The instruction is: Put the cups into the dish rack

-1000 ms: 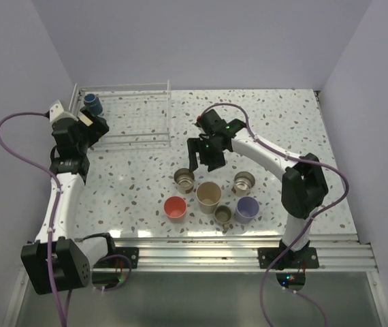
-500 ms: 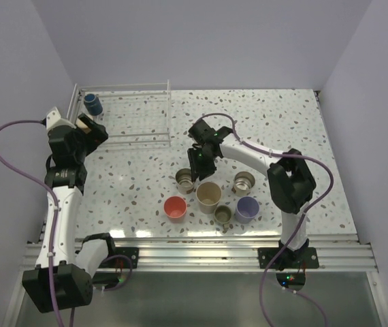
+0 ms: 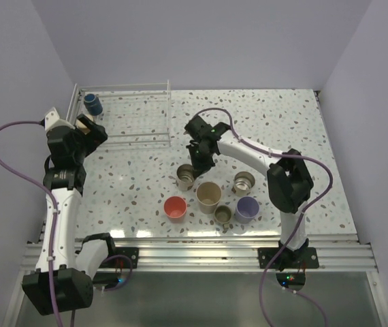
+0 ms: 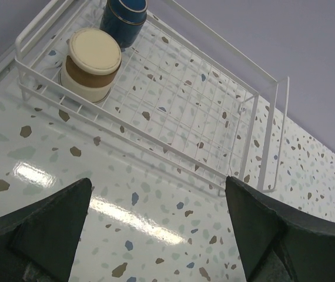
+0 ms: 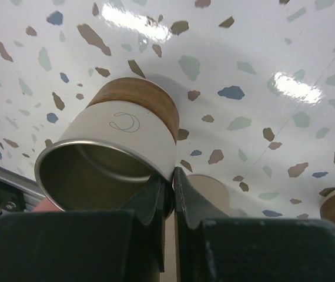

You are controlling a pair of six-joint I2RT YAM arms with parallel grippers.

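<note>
Cup with the wooden band (image 3: 186, 178) stands on the desk (image 3: 282, 129), at the far left of a cluster of six near the near edge. Right gripper (image 5: 166, 191) is clenched on its rim, the thin wall pinched between the two fingers. Left gripper (image 4: 156, 229) hangs spread wide and empty just in front of the dish rack (image 4: 173, 100), which sits at the far left corner of the desk. The rack holds a dark blue cup (image 4: 125, 14) and an upturned cream cup (image 4: 91, 59), both at its left end.

Risks (judged):
- The pinch takes one side of the rim only, so the cup may swing or slip on lifting.
- The beige cup (image 3: 208, 195) stands just beside it and a sideways pull would knock it. Lift straight up first.
- The end rail (image 4: 283, 135) stands between cup and rack floor, so a low carry would catch it.
- The left arm by the front rail may crowd the approach.

Others, upright and well apart from the rack: red cup (image 3: 175, 207), olive cup (image 3: 223, 214), lavender cup (image 3: 247, 208), second banded cup (image 3: 244, 182).
</note>
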